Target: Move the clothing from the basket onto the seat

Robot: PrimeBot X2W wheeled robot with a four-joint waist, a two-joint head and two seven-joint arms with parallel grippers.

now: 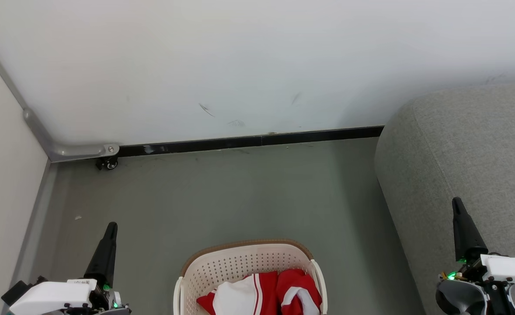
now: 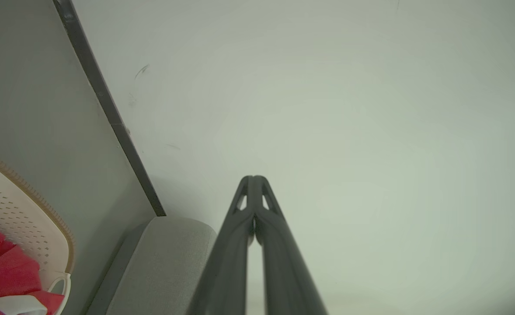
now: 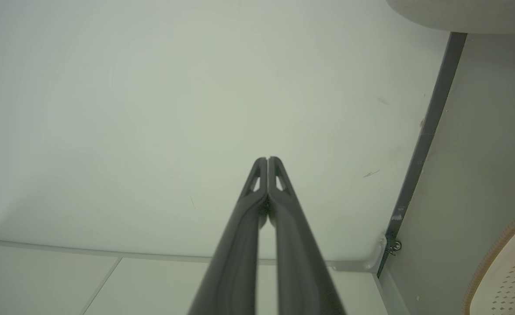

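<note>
Red-and-white clothing (image 1: 262, 297), maybe two pieces, lies in the basket (image 1: 244, 244) on the floor (image 1: 240, 197) left of the grey sofa (image 1: 458, 153); left fingers (image 1: 104, 256) and right fingers (image 1: 465, 232) are pressed together, holding nothing.

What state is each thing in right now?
left gripper, shut, holding nothing
right gripper, shut, holding nothing
basket, upright on the floor, loaded
clothing, crumpled in the basket, untouched
seat, no clothing on the part in view
</note>
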